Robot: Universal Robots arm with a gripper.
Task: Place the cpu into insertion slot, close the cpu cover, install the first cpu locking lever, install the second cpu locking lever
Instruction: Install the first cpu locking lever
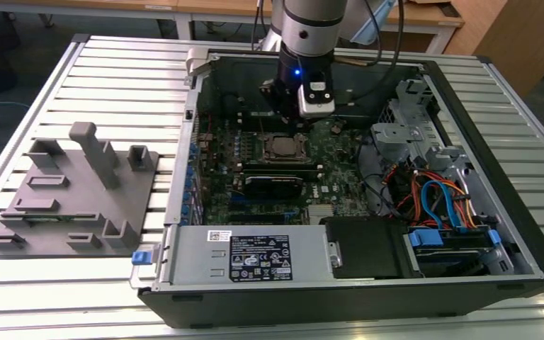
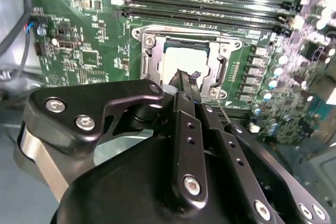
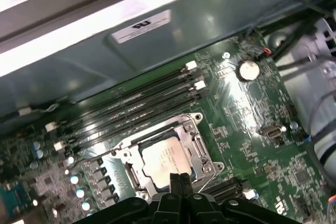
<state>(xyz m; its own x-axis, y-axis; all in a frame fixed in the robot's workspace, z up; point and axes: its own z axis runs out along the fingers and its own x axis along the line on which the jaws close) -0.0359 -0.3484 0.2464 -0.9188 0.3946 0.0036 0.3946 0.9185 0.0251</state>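
The cpu [image 3: 164, 157] lies flat in the insertion slot [image 3: 125, 157] on the green board, its silvery top showing. The silver cpu cover [image 3: 198, 144] lies down around it as a frame. In the second wrist view the cpu [image 2: 181, 56] shows pale inside the cover [image 2: 149, 62]. A thin wire locking lever [image 3: 211, 181] sticks out beside the socket, also seen as a lever [image 2: 222, 110] by the fingers. My gripper [image 3: 178, 180] hovers just above the socket's edge, fingers pressed together with nothing between them. In the exterior view the gripper [image 1: 293, 117] hangs over the socket [image 1: 285, 147].
Long black memory slots [image 3: 136, 98] run beside the socket. A black heatsink block [image 1: 274, 187], a grey power supply box [image 1: 244, 255] and a drive cage with cables [image 1: 442, 205] stand inside the case. A grey fixture [image 1: 74, 198] sits on the slatted table at the exterior view's left.
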